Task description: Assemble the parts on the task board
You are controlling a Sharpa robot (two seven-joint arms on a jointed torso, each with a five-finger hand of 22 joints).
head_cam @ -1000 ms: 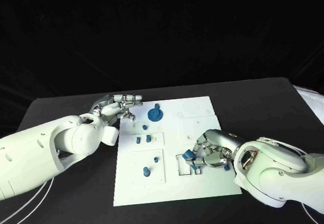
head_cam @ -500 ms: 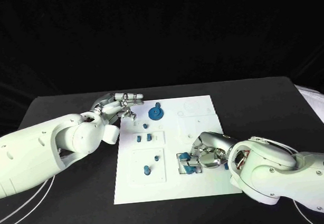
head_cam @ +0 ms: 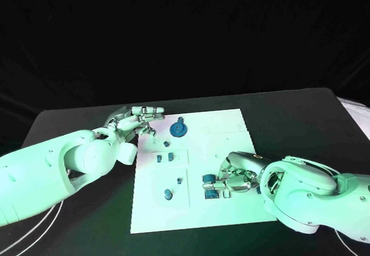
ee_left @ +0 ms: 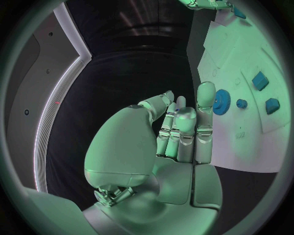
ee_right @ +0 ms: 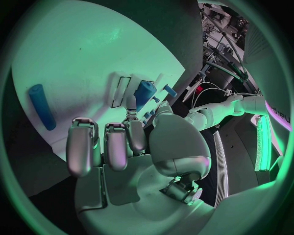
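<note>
1. Task board (head_cam: 236,211) sits mid-frame; right hand (head_cam: 233,178) at its lower-right slot, fingers curled round a blue part (ee_right: 144,94).
2. Left hand (head_cam: 136,119) hovers by board's upper-left corner, fingers apart, holding nothing, near blue gear (head_cam: 177,130).
3. Step, I judge: seating that part. Next: press straight down, then let go.

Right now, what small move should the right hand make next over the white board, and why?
Probably ease the right hand down slightly, seating the small blue part at its fingertips into the white task board. The part seems to sit at a slot there; the left hand hovers apart.
</note>
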